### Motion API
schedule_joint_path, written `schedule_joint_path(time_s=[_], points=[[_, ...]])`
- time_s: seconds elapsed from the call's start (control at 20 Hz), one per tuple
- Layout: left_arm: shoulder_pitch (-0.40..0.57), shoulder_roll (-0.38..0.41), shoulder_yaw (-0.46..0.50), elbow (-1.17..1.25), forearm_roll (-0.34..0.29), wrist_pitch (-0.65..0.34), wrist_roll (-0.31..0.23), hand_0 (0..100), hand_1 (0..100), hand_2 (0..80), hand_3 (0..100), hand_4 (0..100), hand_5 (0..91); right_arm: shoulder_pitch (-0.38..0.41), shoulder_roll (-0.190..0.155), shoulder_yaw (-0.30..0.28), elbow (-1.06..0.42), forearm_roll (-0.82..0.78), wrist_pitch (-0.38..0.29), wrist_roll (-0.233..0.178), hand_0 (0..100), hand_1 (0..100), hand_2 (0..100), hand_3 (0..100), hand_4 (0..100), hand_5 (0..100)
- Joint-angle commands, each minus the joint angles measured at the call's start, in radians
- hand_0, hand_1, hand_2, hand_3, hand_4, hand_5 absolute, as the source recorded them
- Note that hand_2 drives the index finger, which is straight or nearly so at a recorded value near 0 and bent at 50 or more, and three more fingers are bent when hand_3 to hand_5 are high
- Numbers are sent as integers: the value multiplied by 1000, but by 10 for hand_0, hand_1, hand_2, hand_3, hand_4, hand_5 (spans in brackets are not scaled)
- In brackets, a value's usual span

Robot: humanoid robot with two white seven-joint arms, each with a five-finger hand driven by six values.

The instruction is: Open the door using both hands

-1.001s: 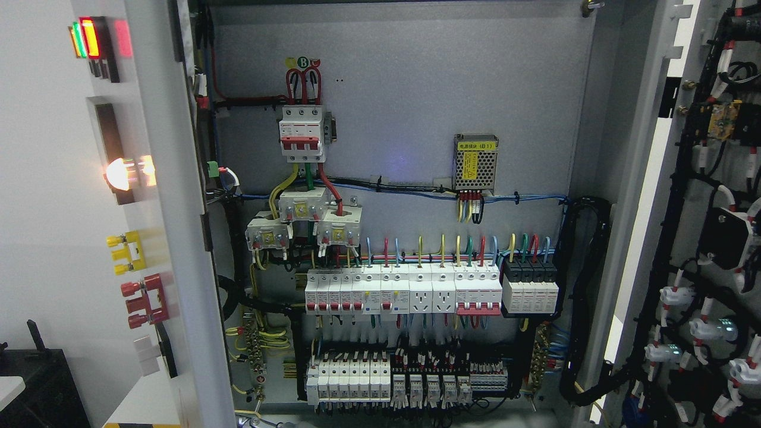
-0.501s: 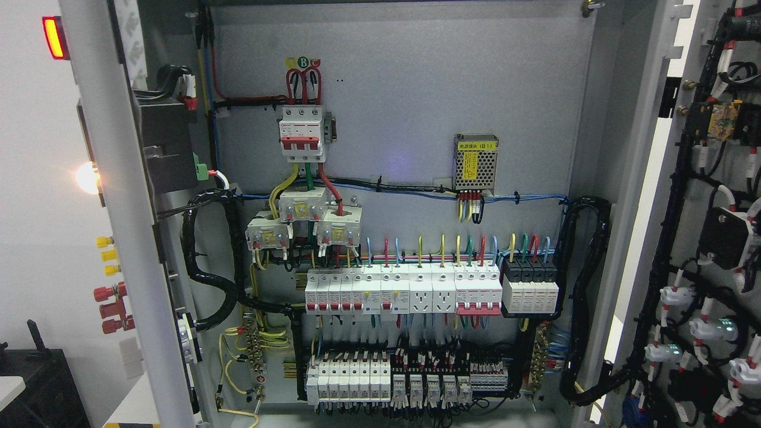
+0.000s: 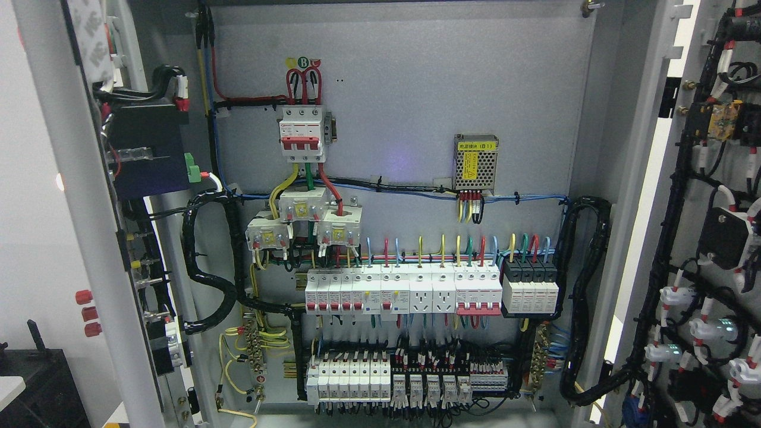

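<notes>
A grey electrical cabinet fills the head view with both doors swung out. The left door (image 3: 77,196) stands nearly edge-on at the picture's left, its inner side showing a dark module (image 3: 148,154) and wiring. The right door (image 3: 713,238) hangs wide at the right, its inside covered with black cable looms and white connectors. Between them the back panel (image 3: 404,107) carries a red-and-white main breaker (image 3: 303,134), rows of white breakers (image 3: 404,291) and a small meshed power supply (image 3: 475,161). Neither of my hands nor any arm shows.
A thick black cable loom (image 3: 208,261) loops from the left door into the cabinet. Another black loom (image 3: 585,297) runs down the cabinet's right side. A black object (image 3: 35,380) stands low at the far left, outside the cabinet.
The left door has swung further outward to the left; its front face with lamps and terminals has turned away, and its inner side with the dark module now shows. The right door is unmoved.
</notes>
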Motion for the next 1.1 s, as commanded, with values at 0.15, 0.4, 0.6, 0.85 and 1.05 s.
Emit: schedule_joint_path(time_s=[0.15,0.4,0.6,0.85,1.05], points=[[0,0,0,-1,0,0,0,0,0,0,0,42,0,-2,43,45,2,24,1,-9,0,0,0,0,0,0],[0,0,0,1,0,0,0,0,0,0,0,42,0,-3,53,59,6,24,1,-11,0,0,0,0,0,0],[0,0,0,1,0,0,0,0,0,0,0,42,0,-5,57,68,8,50,1,-12,0,0,0,0,0,0],[0,0,0,-1,0,0,0,0,0,0,0,42,0,-7,73,80,8,62,1,-12,0,0,0,0,0,0],[0,0,0,1,0,0,0,0,0,0,0,42,0,-22,83,85,9,62,1,-12,0,0,0,0,0,0]])
